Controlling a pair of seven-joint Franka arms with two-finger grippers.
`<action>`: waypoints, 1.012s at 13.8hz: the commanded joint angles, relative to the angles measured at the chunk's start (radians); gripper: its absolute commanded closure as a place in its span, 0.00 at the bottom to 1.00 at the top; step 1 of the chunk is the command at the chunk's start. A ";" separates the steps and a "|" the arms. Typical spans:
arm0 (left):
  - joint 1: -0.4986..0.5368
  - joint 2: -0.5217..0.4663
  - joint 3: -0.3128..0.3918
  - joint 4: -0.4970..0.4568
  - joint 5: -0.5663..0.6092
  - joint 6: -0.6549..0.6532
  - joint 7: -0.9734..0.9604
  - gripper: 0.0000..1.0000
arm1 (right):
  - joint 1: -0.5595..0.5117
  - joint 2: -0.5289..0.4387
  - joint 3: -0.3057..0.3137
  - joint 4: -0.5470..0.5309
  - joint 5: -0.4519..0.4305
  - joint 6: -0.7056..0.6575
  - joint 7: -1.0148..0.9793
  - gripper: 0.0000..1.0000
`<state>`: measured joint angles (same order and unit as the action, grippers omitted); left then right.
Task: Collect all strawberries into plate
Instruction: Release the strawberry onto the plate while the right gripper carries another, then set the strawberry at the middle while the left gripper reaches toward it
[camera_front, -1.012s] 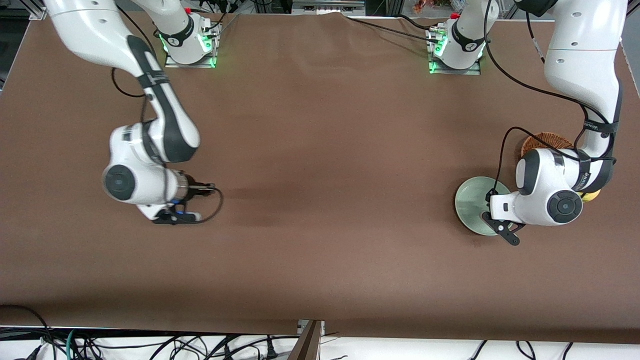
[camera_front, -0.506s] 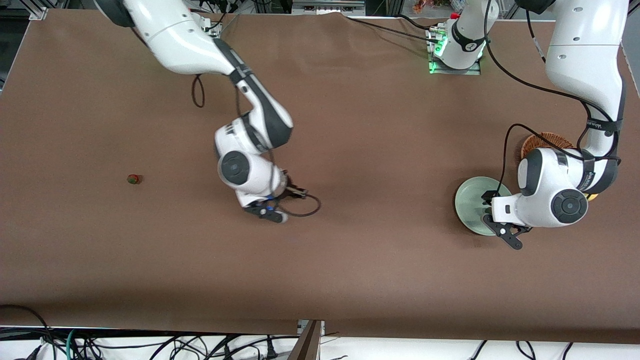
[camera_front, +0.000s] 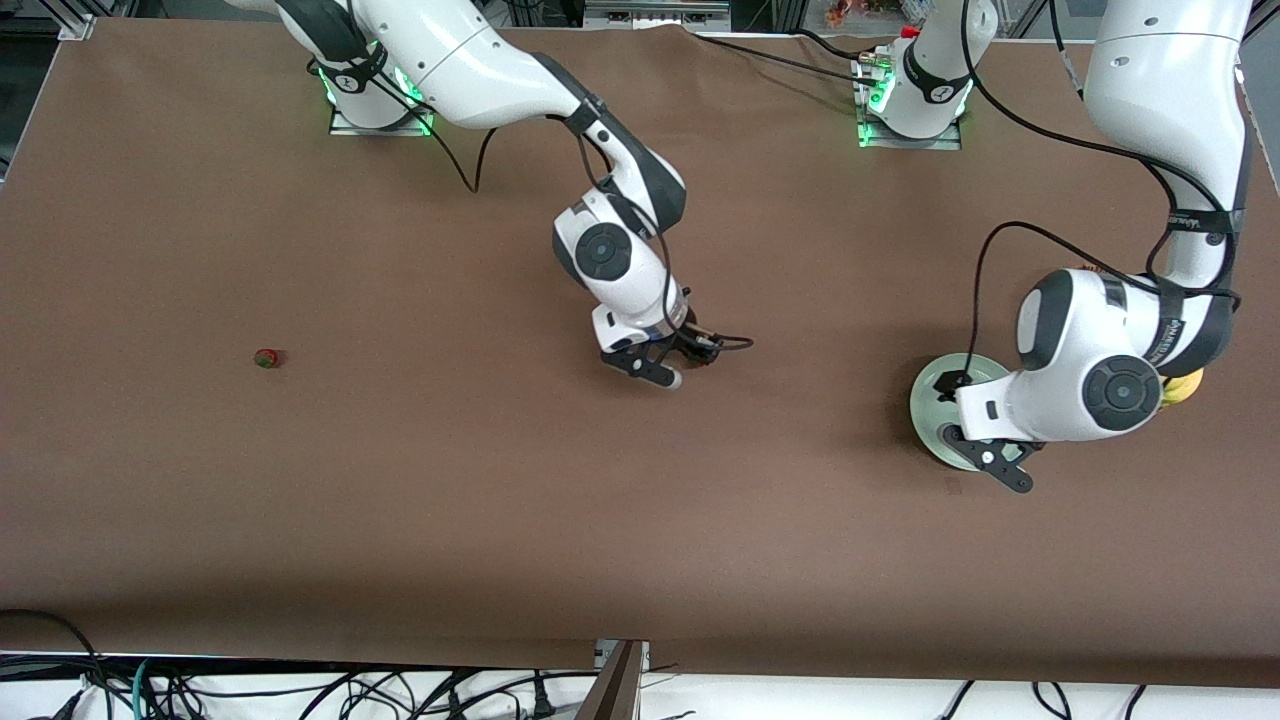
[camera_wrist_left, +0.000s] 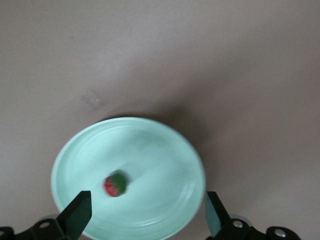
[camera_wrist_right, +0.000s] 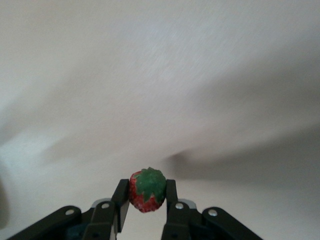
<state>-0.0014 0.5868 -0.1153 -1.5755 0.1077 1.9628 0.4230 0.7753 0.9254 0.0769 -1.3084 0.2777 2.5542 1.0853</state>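
Observation:
My right gripper (camera_front: 700, 348) is shut on a strawberry (camera_wrist_right: 147, 191), red with a green cap, and holds it up over the middle of the table. The pale mint-green plate (camera_front: 930, 400) lies toward the left arm's end. My left gripper (camera_front: 948, 405) hovers over the plate (camera_wrist_left: 160, 150), open and empty, its fingers (camera_wrist_left: 75, 216) wide apart. A second strawberry (camera_wrist_left: 115, 184) lies in the plate; the left hand hides it in the front view. A third strawberry (camera_front: 266, 358) lies on the brown table toward the right arm's end.
A yellow fruit (camera_front: 1186, 386) peeks out from under the left arm's wrist, beside the plate. The left arm covers whatever else lies near it. A black cable (camera_front: 730, 343) loops off the right gripper.
My right arm has swept from its end of the table to the middle, carrying its strawberry and uncovering the strawberry on the table. My left gripper has shifted slightly over the plate.

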 joint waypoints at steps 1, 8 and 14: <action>0.000 -0.021 -0.032 -0.023 -0.032 -0.016 -0.124 0.00 | 0.044 0.061 -0.011 0.072 0.020 0.061 0.070 0.62; -0.017 -0.013 -0.035 -0.032 -0.034 -0.015 -0.170 0.00 | -0.046 -0.020 -0.034 0.077 0.006 -0.067 0.032 0.00; -0.060 0.007 -0.122 -0.047 -0.036 0.014 -0.516 0.00 | -0.313 -0.135 -0.063 0.071 0.003 -0.564 -0.551 0.00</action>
<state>-0.0495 0.5924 -0.2135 -1.6118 0.0910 1.9595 0.0147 0.5118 0.8306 0.0231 -1.2164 0.2771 2.1066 0.6717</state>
